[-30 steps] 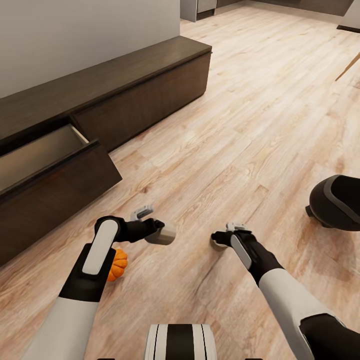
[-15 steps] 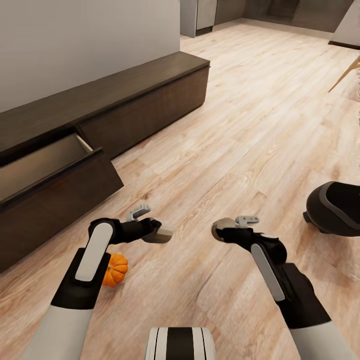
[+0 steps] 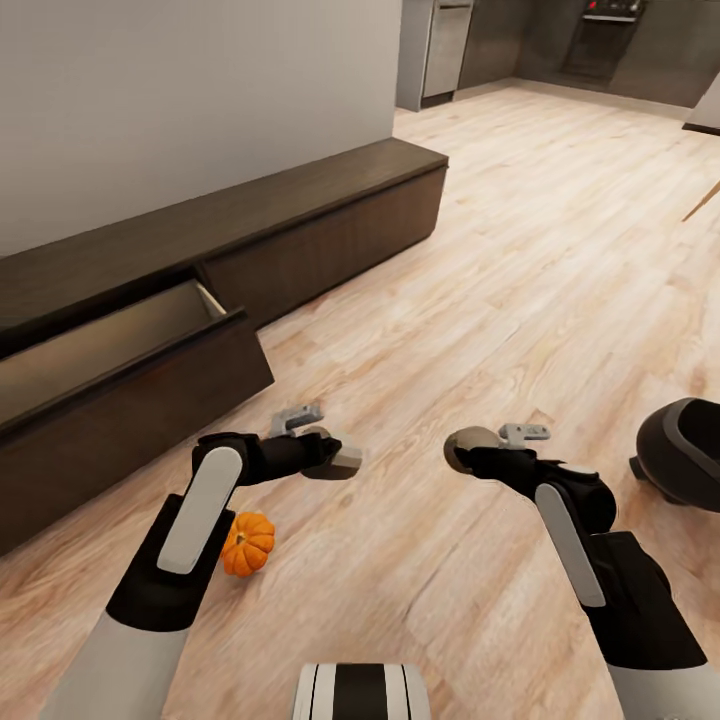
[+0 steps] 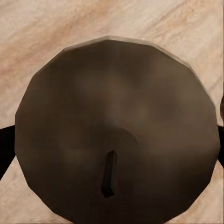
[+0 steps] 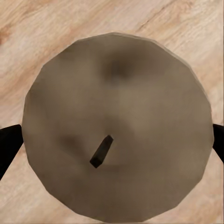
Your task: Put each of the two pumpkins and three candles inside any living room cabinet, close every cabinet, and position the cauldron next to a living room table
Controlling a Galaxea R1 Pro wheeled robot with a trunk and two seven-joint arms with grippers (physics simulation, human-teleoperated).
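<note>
Since the earlier pictures the whole head view had swung, so more of the far kitchen showed and the cabinet sat further right; the right arm had also shifted, its forearm lying lower in the picture than a second before.

Each gripper clamped a candle. In the head view the left gripper (image 3: 335, 458) held the left candle (image 3: 343, 462) on its side above the floor, and the right gripper (image 3: 478, 452) held the right candle (image 3: 468, 446) likewise. The fingers themselves were mostly hidden: in the left wrist view the candle's round end (image 4: 116, 126) with its dark wick covered nearly everything, and only black slivers of finger showed at either edge. The right wrist view was the same, a candle's end (image 5: 116, 126) with dark fingertips (image 5: 8, 142) touching its sides.

One pumpkin (image 3: 248, 543) lay on the wooden floor (image 3: 520, 250), partly covered by the left forearm. The cabinet (image 3: 300, 225) stood along the wall, one drawer (image 3: 110, 350) pulled open, its pale inside cut off at the picture's edge. A dark cauldron (image 3: 685, 450) sat on the floor to the right, cropped by the frame.
</note>
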